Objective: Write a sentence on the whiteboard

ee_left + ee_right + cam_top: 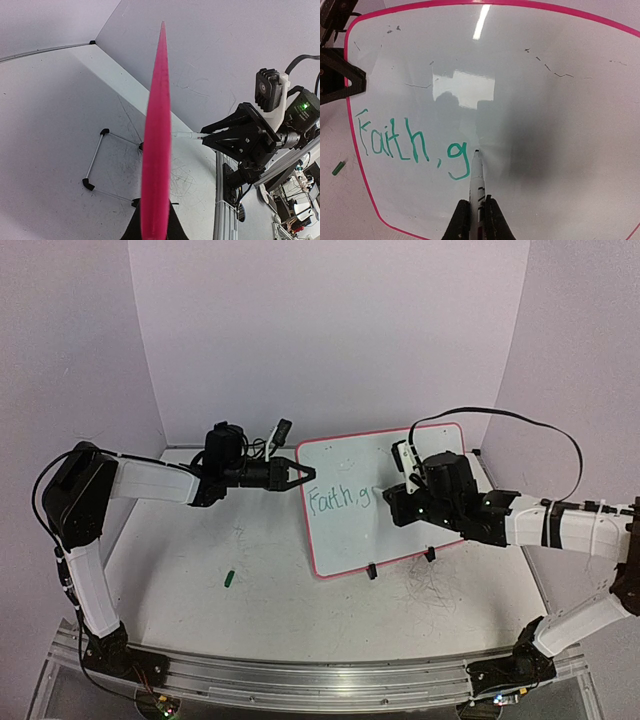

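- Since the sentence (pixel 338 502) reads only "Faith, g" in the top view, the writing step looks to be in hand and well short of done. The whiteboard (pixel 345 465) stands tilted toward the far edge of the counter (pixel 200 570), right of its middle. The left claw (pixel 300 478) meets the board's left edge and the right claw (pixel 400 495) hangs over its face. Count: one board, two black clip feet (pixel 371 571), two claws, and one small green cap (pixel 229 578) lying alone near the counter's middle, left of the board.
- In the left wrist view the board's pink frame (pixel 156 150) runs edge-on up the picture. The left claw (pixel 155 222) is clenched on it at the bottom, bracing it. Beyond it, the right claw (pixel 202 137) points one marker (pixel 186 135) at the board's face. One wire stand (pixel 97 160) rests on the counter behind.
- In the right wrist view the right claw (pixel 477 215) is clamped on the marker (pixel 477 175), whose tip sits just right of the "g" and seems to touch the surface. There is one word, one comma and one letter. The next move calls for light, even pressure, short strokes rightward along the same line, and a firm brace from the left claw (pixel 340 80).
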You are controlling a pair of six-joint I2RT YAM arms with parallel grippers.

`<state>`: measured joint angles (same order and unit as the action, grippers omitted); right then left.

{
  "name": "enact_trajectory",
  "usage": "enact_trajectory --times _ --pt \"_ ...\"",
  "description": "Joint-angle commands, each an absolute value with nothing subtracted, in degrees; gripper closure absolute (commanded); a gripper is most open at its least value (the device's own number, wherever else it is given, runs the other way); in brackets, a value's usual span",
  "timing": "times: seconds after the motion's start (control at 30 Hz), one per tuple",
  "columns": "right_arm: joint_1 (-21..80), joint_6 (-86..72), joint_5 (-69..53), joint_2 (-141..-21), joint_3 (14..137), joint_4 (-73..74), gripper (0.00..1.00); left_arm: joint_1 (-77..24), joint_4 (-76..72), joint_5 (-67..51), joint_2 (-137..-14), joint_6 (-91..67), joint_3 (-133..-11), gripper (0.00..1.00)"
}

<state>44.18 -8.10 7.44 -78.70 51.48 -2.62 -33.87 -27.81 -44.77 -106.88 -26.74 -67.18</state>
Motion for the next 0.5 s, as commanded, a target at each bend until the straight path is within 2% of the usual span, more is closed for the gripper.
enact_trajectory --times 0.0,0.47 --pt "44.4 -7.4 7.2 -79.5 54.2 -5.2 1.0 -33.7 -21.5 -39.8 -106.0 -25.0 -68.6 1.0" --pt "44.4 -8.1 8.6 -81.3 54.6 -4.4 1.0 -33.7 -21.3 -39.7 -105.6 -24.5 -68.3 1.0"
